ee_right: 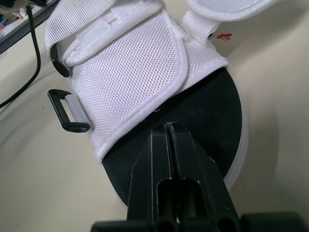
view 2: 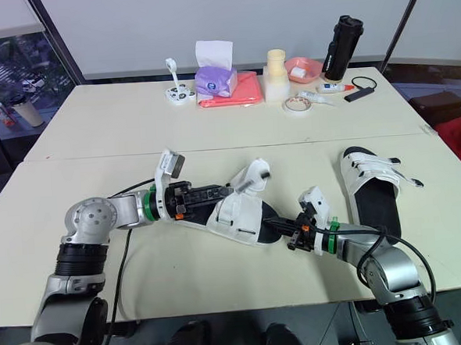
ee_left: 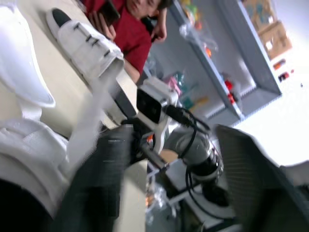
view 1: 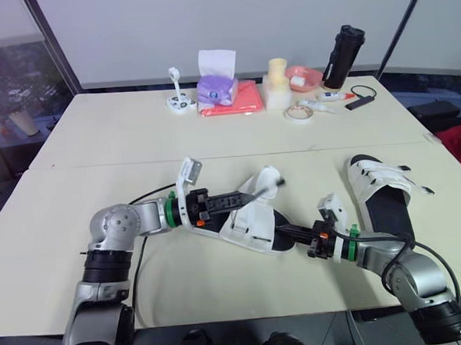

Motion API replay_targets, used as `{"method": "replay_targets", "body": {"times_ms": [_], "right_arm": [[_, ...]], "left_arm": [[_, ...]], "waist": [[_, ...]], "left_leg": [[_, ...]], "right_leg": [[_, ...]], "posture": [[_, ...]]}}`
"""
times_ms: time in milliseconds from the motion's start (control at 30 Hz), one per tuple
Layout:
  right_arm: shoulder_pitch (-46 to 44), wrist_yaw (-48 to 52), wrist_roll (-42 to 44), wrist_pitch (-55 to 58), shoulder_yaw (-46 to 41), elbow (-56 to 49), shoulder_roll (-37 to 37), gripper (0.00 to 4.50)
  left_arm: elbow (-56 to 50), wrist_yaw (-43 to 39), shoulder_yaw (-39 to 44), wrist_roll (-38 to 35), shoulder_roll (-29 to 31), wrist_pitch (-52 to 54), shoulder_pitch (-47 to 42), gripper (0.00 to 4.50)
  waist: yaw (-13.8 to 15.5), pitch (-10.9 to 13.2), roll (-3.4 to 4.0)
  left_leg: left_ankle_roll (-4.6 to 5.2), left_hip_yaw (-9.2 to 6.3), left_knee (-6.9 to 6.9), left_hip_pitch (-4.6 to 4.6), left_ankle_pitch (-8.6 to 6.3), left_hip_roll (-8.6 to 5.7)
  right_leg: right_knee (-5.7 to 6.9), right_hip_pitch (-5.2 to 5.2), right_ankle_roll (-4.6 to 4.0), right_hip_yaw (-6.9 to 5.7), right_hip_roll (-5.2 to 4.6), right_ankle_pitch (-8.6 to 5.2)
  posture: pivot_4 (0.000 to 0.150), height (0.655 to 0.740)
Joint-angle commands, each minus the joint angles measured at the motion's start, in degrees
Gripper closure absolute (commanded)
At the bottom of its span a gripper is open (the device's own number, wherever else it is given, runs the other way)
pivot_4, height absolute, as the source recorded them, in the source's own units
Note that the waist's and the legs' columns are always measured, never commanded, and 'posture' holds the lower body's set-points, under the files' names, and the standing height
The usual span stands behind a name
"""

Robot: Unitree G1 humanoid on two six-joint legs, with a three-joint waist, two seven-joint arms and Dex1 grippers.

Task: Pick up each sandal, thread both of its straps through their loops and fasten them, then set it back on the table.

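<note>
Bench (view 1: pixel 95 134): cream, w/ clutter along the far edge, incl. pink cloth (view 1: pixel 238 99) and black bottle (view 1: pixel 343 56). Open sandal (view 1: pixel 249 222) lies mid-bench toward the near edge, btw my two arms; white upper, black footbed. Second sandal (view 1: pixel 384 190) lies flat off to my right, well apart from the first, both straps closed across it.

My L gripper (view 1: pixel 254 193) reaches in from the left, over the open sandal's upper. In the L wrist view its fingers (ee_left: pixel 251 174) stand well apart, w/ a wide gap. A white strap (view 1: pixel 266 180) stands up off the upper right at the tips. In that wrist view it's a blur beside one finger, so I can't tell if it touches.

My R gripper (ee_right: pixel 171 126) comes in low from the right. Its fingers are pressed tight together, nothing btw them, tips on the black footbed at the sandal's rounded end.

R wrist view adds detail the head views don't give: a black plastic loop (ee_right: pixel 67 118) sticks out at the side of the upper, w/ bench showing through its opening. L wrist view adds the room behind: a person in a red top (ee_left: pixel 130 34) past the second sandal, shelving (ee_left: pixel 227 63) further back, and my R arm's wrist camera (ee_left: pixel 154 104) seen through the finger gap.
</note>
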Motion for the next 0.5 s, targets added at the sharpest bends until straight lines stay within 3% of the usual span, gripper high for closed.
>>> {"method": "replay_targets", "body": {"times_ms": [33, 167, 300, 500], "right_arm": [[1.9, -1.0, -2.1, 1.6, 1.1, 2.4, 0.0, 4.5], [1.6, -0.9, -2.2, 1.5, 1.2, 2.8, 0.0, 4.5], [1.3, -0.8, -2.2, 1.4, 1.3, 3.1, 0.1, 4.5], [0.6, -0.9, -2.5, 1.0, 1.8, 4.0, 0.6, 4.5]], "left_arm": [[-0.4, 0.2, 2.7, -0.9, 0.1, -1.6, -1.6, 0.27], [-0.8, -2.2, 2.5, 0.7, 1.4, -5.2, -4.5, 0.27], [2.8, -6.1, -0.5, 9.3, 4.5, -15.5, -10.2, 0.27], [17.0, -12.7, -8.3, 23.8, 6.6, -29.5, -15.5, 0.27]], "waist": [[0.0, 0.0, 0.0], [0.0, 0.0, -0.01], [0.0, 0.0, -0.01], [-0.1, 0.0, -0.01]], "left_leg": [[0.0, 0.0, 0.0, 0.0, 0.0, 0.0], [-0.03, -0.01, 0.02, 0.0, 0.02, -0.02], [-0.07, 0.0, 0.01, 0.02, 0.04, -0.04], [-0.07, 0.03, 0.0, 0.07, 0.04, -0.07]], "right_leg": [[0.0, 0.0, 0.0, 0.0, 0.0, 0.0], [0.0, 0.03, 0.01, -0.02, 0.0, 0.01], [0.0, 0.03, 0.03, -0.02, 0.02, 0.02], [-0.02, 0.05, 0.04, 0.0, 0.02, 0.02]], "posture": [[0.15, 0.74], [0.15, 0.74], [0.15, 0.74], [0.15, 0.74]]}}
